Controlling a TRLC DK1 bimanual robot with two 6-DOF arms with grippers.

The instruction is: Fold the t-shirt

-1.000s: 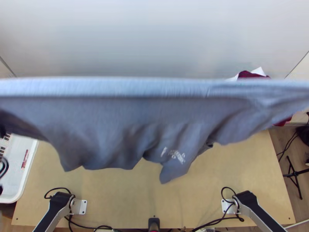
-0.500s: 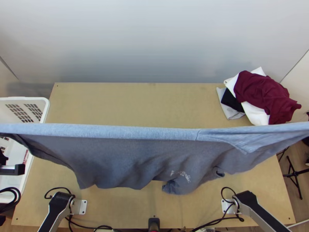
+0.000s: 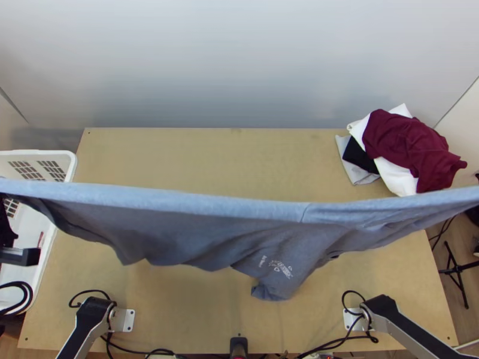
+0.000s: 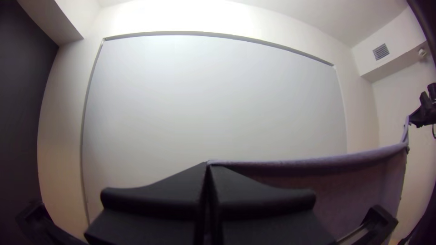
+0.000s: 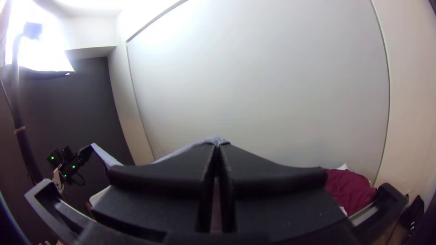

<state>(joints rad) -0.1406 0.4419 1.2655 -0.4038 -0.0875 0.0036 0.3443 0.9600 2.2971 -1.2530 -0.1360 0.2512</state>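
Two arms stand at the table's near edge, the left arm (image 3: 87, 328) and the right arm (image 3: 395, 326), bases apart. Suspended above the table between them is the t-shirt (image 3: 179, 230), blue-grey, its upper edge drawn out into a long band with a slight sag. Left gripper (image 4: 207, 165): fingers closed, pinching one end of that band. Right gripper (image 5: 217, 144): likewise closed, pinching the other end. The lower edge hangs unevenly, with folds; one flap beside the pale print (image 3: 278, 269) droops lowest. Step in hand, as judged: presenting the garment spread before laying it down; no fold is made. Recommended practice: match both grippers in height, take up the sag without straining the pinched ends, and let the cloth settle. Lower slowly so that the loose edge lands first, then draw the band along the table (image 3: 221, 155) to pull the creases flat. Risk noted: the drooping flap may tuck underneath and spoil the first fold. Farther off, the white basket (image 3: 73, 167) and the pile of clothes (image 3: 407, 146) flank the work area; keep the spread ends off both.
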